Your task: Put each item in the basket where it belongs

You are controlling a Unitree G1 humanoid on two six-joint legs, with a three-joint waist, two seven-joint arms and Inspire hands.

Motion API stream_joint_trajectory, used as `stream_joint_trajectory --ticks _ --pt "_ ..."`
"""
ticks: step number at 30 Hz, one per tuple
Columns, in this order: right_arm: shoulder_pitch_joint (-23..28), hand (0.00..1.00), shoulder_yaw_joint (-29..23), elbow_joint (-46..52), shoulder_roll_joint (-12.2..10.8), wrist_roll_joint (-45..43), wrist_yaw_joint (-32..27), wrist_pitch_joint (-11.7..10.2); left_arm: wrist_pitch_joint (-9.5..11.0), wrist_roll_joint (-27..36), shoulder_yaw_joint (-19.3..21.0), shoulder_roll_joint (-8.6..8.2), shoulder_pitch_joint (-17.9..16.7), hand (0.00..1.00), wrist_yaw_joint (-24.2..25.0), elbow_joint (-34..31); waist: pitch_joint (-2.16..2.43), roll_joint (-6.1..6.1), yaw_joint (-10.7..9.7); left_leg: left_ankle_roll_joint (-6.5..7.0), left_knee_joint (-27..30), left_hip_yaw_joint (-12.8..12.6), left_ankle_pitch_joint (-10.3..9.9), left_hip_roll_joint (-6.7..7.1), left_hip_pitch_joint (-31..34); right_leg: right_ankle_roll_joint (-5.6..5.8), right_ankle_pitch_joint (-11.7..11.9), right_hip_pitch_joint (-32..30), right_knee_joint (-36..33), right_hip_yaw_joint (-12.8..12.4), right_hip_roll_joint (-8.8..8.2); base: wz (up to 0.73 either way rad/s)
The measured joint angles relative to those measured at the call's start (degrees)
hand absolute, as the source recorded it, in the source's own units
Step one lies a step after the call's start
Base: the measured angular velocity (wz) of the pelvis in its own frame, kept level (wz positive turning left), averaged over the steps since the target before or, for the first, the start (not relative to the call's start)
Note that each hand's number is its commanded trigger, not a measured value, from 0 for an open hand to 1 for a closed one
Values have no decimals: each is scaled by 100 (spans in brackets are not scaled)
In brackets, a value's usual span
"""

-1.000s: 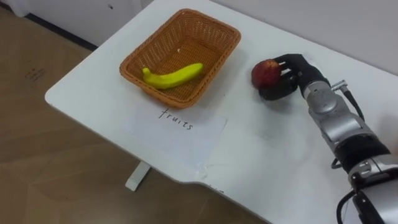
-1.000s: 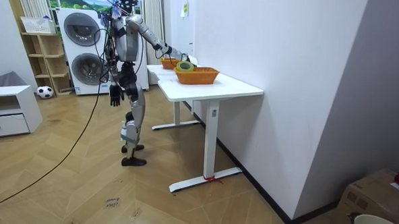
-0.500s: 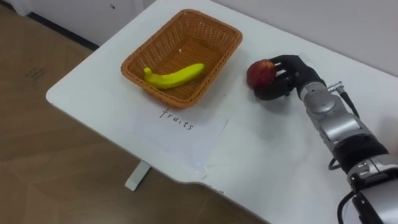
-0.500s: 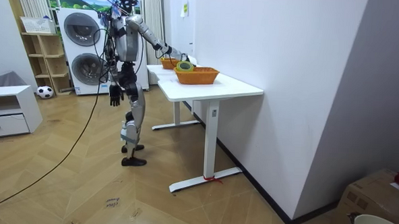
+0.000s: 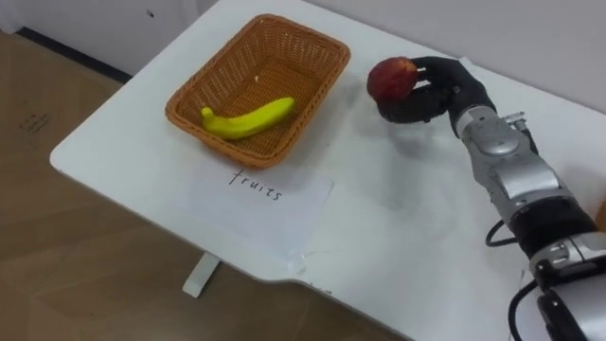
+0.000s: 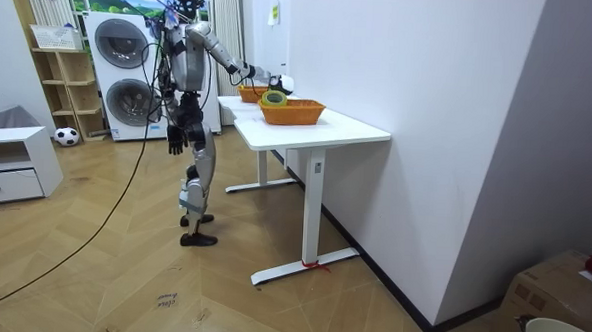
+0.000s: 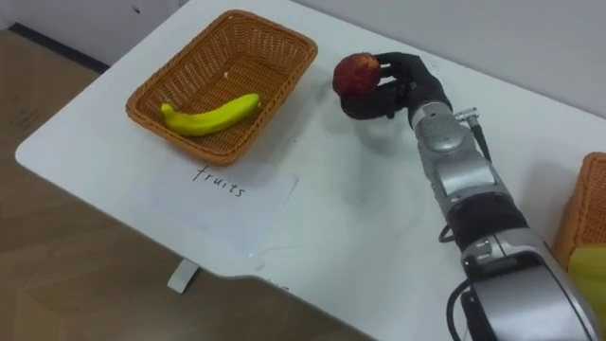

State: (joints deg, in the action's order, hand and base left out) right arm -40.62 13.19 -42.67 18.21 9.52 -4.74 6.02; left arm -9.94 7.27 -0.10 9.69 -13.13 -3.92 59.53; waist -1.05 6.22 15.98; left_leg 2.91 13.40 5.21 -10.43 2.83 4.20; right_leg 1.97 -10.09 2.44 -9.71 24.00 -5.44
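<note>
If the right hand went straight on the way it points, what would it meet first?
Probably the tabletop by the basket; the right hand, holding the apple, seems aimed just past the basket's corner.

Bare tabletop point(image 5: 398, 204) lies between apple point(image 5: 389, 78) and basket point(image 5: 320, 95) rim.

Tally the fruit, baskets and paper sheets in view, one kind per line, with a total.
Fruit: 2 (banana in the fruit basket, apple in the right hand)
Baskets: 2 (fruit basket, second basket on the robot's right)
Paper sheets: 1 (paper sheet in front of the fruit basket)
Total: 5
</note>
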Motion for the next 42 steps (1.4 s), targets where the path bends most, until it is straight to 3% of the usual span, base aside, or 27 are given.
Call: stream_joint_trajectory --ticks 2,6,20,29,35,37,39,42 --pt "0 100 -72 141 2 91 -54 2 -5 -18 -1 -20 -6 0 -23 -2 9 -24 -16 0 -6 -9 0 1 -57 0 0 47 4 -2 -1 -2" --pt "-1 100 -91 328 2 154 -166 34 -9 -31 -1 -24 -92 0 -79 -5 79 -96 -7 0 -70 -30 0 -3 -218 0 0 184 -2 6 -1 0" --pt "0 100 7 853 -121 224 -257 153 -229 -295 1 -25 -220 0 -90 -123 83 -140 25 -1 -160 -25 5 -10 -420 1 0 329 2 -24 4 0" --pt "1 100 158 914 -130 137 -89 215 -230 -348 129 -9 -267 0 69 -187 89 -23 174 -1 -162 46 5 9 -414 10 -6 354 -1 -4 -9 5" --pt "2 100 588 957 -175 140 6 326 -256 -345 218 25 -417 0 62 -218 59 29 321 0 -168 145 6 54 -516 74 -46 493 -7 139 -65 8" --pt "1 100 588 956 -221 140 70 357 -255 -345 224 27 -423 0 62 -217 46 45 353 0 -154 162 6 59 -486 75 -46 490 -7 174 -65 13" --pt "2 100 588 955 -262 134 126 359 -255 -347 228 30 -422 0 62 -201 -5 43 412 5 -142 208 7 71 -462 75 -46 503 -9 275 -67 11" --pt "2 100 588 964 -265 110 112 379 -255 -413 227 24 -422 0 61 -153 -14 47 498 14 -92 251 -3 90 -357 75 -46 482 -8 300 -64 9"
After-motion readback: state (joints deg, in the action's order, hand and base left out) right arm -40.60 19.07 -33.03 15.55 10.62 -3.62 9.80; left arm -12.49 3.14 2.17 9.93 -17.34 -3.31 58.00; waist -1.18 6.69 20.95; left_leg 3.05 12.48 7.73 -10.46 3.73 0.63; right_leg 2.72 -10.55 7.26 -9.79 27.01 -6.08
